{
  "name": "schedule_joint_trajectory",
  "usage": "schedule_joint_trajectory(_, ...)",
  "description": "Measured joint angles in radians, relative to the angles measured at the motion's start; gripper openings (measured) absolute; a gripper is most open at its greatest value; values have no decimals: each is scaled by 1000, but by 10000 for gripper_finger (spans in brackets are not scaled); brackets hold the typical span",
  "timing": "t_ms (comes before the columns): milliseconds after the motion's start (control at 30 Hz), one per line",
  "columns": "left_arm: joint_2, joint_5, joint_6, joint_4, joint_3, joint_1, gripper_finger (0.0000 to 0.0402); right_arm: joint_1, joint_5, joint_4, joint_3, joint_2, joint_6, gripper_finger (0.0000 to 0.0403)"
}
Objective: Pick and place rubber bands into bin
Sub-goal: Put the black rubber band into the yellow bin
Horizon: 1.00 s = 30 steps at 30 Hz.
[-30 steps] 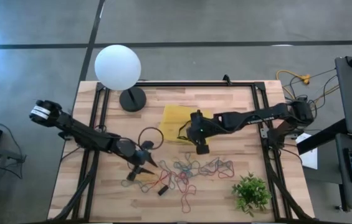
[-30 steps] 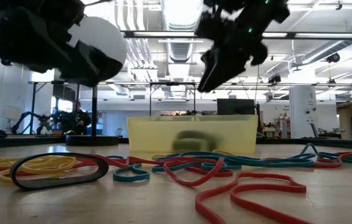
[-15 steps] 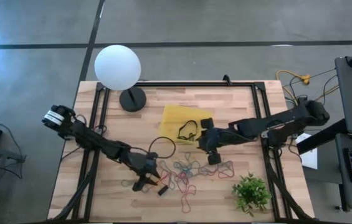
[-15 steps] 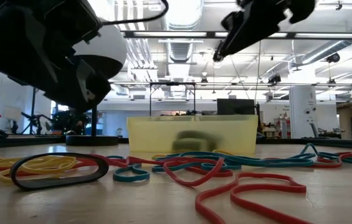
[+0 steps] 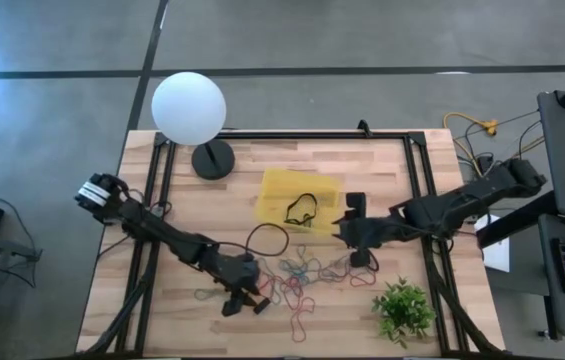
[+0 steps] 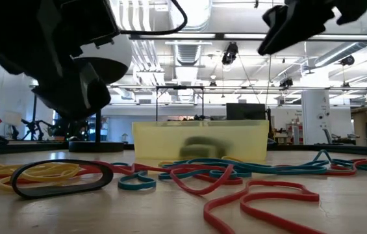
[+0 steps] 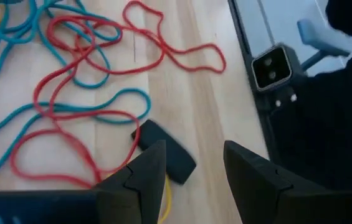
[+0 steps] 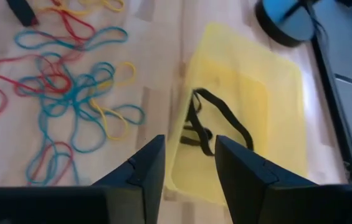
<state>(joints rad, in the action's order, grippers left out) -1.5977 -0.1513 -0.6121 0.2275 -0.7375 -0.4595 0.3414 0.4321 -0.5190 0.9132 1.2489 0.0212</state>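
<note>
- Left gripper (image 7: 191, 168): fingers parted w/ a clear gap, nothing between them; low over the rubber bands (image 5: 307, 272) at the front-left of the pile, a small black block (image 7: 166, 151) just beside its tips.
- Right gripper (image 8: 185, 165): fingers apart, holding nothing; above the table (image 5: 362, 160) btwn the bin (image 5: 287, 190) and the right side of the pile.
- Hard to read: in high view both grippers are dark blobs, finger gap not legible; in low view the arms are cut off at the top edge.
- Left arm reaches diagonally from the table's left edge; right arm comes in from the right edge, nearly level.
- Bin sits mid-table, black bands (image 8: 204, 121) inside.
- Around: globe lamp (image 5: 189, 108) at back-left, green plant (image 5: 403, 307) front-right, near the pile.
</note>
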Motion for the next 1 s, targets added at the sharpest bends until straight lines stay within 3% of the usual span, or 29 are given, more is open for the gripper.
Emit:
schedule_joint_trajectory(367,-129,0,-62,-285,-205,-6,146,80,188,88,-107,-43,26,124)
schedule_joint_trajectory(600,-170,38,-125,-410,-295,-21,146,108,197,91,-124,-49,32,115)
schedule_joint_trajectory(1000,-184,212,-304,-404,-310,-81,146,165,197,89,-131,-51,32,100)
